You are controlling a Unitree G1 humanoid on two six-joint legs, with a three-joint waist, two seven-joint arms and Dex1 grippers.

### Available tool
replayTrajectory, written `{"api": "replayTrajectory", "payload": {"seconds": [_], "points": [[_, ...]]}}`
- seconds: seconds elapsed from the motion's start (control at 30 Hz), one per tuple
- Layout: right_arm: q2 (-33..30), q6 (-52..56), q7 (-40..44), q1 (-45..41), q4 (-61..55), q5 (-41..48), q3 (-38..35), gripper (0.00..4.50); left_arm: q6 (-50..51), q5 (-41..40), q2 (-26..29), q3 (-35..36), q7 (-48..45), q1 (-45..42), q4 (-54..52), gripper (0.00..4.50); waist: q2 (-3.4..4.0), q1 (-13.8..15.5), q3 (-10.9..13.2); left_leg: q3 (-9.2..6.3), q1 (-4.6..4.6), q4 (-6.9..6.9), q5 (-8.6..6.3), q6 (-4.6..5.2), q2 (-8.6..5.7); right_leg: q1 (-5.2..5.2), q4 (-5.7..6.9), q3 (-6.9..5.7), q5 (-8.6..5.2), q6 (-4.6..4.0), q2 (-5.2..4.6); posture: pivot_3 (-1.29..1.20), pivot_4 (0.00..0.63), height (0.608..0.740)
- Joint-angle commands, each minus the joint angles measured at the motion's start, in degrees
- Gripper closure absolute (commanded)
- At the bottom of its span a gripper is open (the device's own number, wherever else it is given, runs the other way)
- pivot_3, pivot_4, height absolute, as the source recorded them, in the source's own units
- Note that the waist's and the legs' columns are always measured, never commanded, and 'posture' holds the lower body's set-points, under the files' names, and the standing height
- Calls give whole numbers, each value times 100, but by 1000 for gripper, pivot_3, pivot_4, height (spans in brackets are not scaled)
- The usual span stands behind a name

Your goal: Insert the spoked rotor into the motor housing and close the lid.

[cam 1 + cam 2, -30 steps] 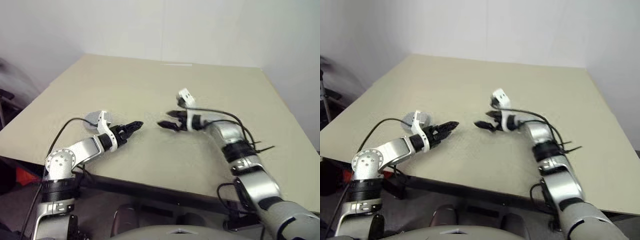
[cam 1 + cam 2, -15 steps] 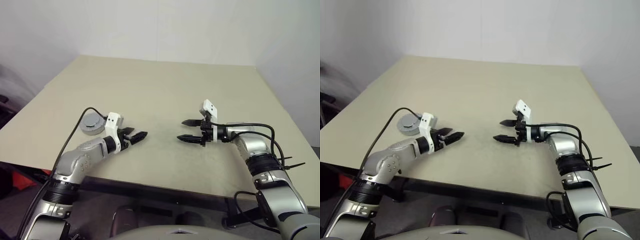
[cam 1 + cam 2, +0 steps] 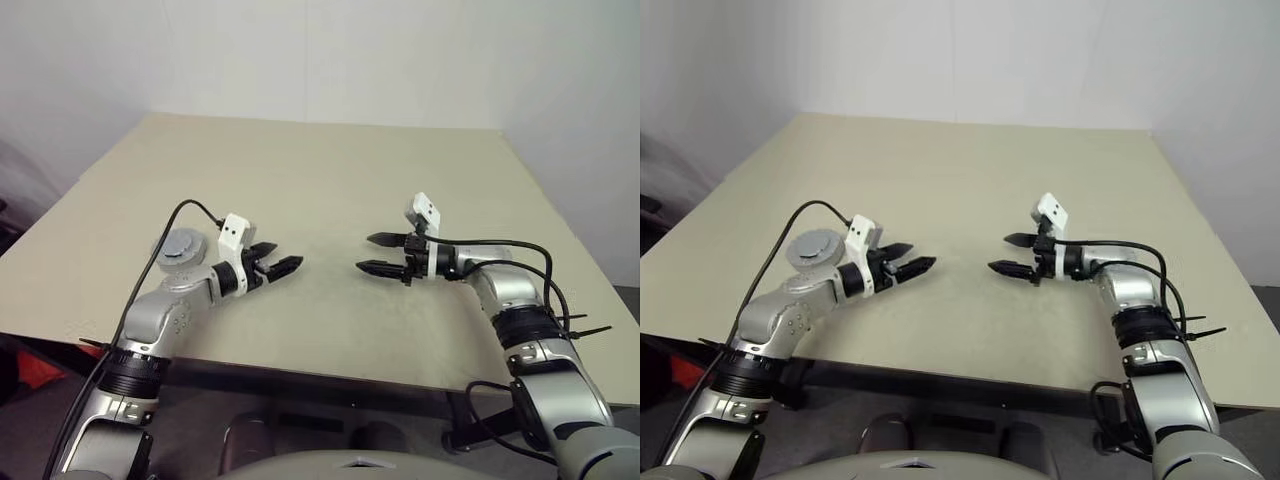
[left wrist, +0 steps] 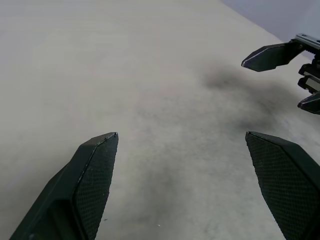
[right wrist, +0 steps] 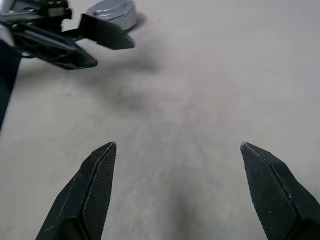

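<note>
The motor housing (image 3: 815, 247), a short round silver-grey cylinder, stands on the table at the left. A flat light-grey disc, the lid (image 5: 112, 9), lies on top of it. The spoked rotor is hidden. My left gripper (image 3: 280, 258) hovers open just right of the housing, pointing toward the table's middle. My right gripper (image 3: 365, 252) faces it from the right, also open and empty. A bare gap of table separates the two. In the left wrist view, my left gripper (image 4: 181, 135) holds nothing.
The beige table (image 3: 330, 180) stretches far ahead and to both sides. Its near edge (image 3: 330, 368) runs just below both arms. A black cable (image 3: 165, 235) loops from my left wrist over the housing's side. White walls stand behind the table.
The camera has shifted. My left gripper has rolled about its own axis, with its fingers now seen apart. My right gripper has drawn back to the right, widening the gap between the two.
</note>
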Motion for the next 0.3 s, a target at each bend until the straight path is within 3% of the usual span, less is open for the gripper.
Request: {"api": "replayTrajectory", "payload": {"seconds": [0.03, 0.3], "points": [[39, -172, -166, -34, -366, 63, -170, 0, -45, 70, -18, 194, -41, -39, -122, 181, 1, 1, 1, 0, 0, 4, -2, 3, 0, 0, 0, 0, 0, 0, 0, 0, 0, 740], [52, -328, -351, -39, -252, 15, -184, 0, -50, 221, -35, 356, -24, -79, -66, 181, 3, 1, 2, 0, -4, 21, -12, 20, 0, 2, 0, 1, 0, 0, -2, 0, 0, 740]]}}
